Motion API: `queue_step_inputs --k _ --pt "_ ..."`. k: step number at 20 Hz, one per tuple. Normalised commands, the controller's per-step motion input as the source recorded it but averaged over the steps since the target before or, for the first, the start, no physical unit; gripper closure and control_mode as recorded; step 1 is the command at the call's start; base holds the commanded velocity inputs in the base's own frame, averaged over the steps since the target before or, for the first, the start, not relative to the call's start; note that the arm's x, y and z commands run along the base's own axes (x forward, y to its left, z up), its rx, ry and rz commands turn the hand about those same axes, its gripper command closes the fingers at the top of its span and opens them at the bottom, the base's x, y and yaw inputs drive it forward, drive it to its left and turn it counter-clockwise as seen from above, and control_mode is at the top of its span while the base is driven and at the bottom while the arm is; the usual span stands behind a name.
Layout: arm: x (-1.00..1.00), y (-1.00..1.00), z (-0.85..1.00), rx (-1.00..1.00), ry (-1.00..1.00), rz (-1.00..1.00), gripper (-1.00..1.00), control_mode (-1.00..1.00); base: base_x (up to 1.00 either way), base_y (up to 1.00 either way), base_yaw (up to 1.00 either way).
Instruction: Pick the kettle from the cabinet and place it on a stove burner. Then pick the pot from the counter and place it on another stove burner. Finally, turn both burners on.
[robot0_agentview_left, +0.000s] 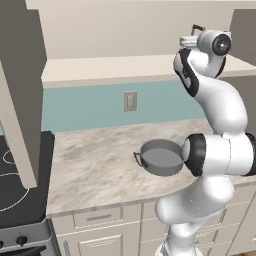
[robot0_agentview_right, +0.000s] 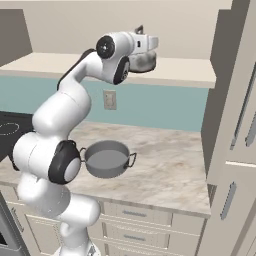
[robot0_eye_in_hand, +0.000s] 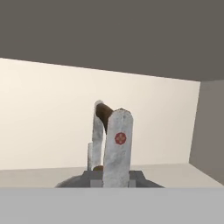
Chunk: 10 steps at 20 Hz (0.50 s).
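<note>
Hand view: gripper (robot0_eye_in_hand: 110, 144) clamping the small shiny silver kettle's (robot0_agentview_right: 142, 61) dark arched handle inside the beige cabinet (robot0_agentview_right: 190, 70); base views: wide grey pot (robot0_agentview_right: 106, 159) sitting on marbled counter (robot0_agentview_right: 165, 165), black stove burners (robot0_agentview_left: 10, 175) bare.

The shiny silver kettle (robot0_agentview_right: 143, 62) stands upright on the cabinet (robot0_agentview_right: 180, 70) shelf, its dark arched handle pinched between the closed jaws, body just below them. The wide grey pot (robot0_agentview_right: 106, 159) sits on the marbled desk (robot0_agentview_right: 165, 165), far beneath the jaws.
</note>
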Motion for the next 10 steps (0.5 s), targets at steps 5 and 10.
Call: queue_step_inputs --k 5,10 --pt "-0.64 0.0 0.11 0.0 -0.03 -0.04 1.0 -1.0 0.0 0.0 0.0" --pt "-0.63 0.02 0.12 0.0 -0.01 -0.01 1.0 -1.0 0.0 0.0 0.0"
